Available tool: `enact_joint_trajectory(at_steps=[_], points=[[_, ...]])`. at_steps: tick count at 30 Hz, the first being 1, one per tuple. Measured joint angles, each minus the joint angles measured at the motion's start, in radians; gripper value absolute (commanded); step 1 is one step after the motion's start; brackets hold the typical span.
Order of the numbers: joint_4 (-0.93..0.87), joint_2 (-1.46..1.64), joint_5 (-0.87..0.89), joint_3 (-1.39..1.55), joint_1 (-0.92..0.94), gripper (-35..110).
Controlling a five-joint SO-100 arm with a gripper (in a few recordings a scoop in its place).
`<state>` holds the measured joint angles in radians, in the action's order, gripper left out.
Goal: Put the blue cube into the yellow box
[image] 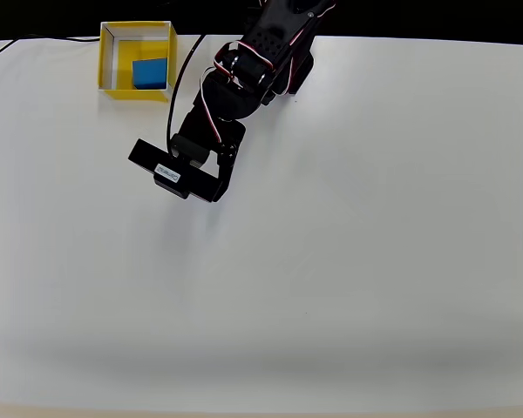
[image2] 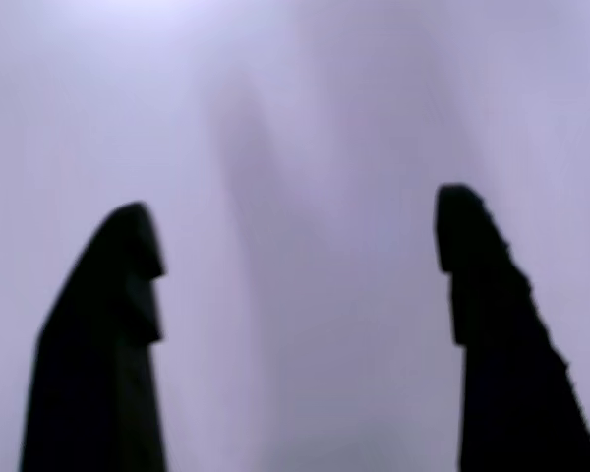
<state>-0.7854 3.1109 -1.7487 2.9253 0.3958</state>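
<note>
Black jaws (image2: pixel 300 231) gape wide, holding nothing.

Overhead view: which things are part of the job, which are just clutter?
Part of the job:
- blue cube, already inside the box
- yellow box, at the table's top left
- gripper, fingers apart with nothing between them in the wrist view

Just there:
- white table
- black cable lying at the table's top-left edge
</note>
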Motion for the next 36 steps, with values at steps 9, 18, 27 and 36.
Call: enact_joint_trajectory(at_steps=[9, 18, 27, 36], points=[[-0.256, 0.189, 0.044, 0.186, -0.259, 2], [-0.411, 0.209, 0.087, 0.193, -0.374, 0], [-0.557, 0.210, 0.130, 0.193, -0.396, 0], [-0.557, 0.210, 0.129, 0.193, -0.403, 1]])
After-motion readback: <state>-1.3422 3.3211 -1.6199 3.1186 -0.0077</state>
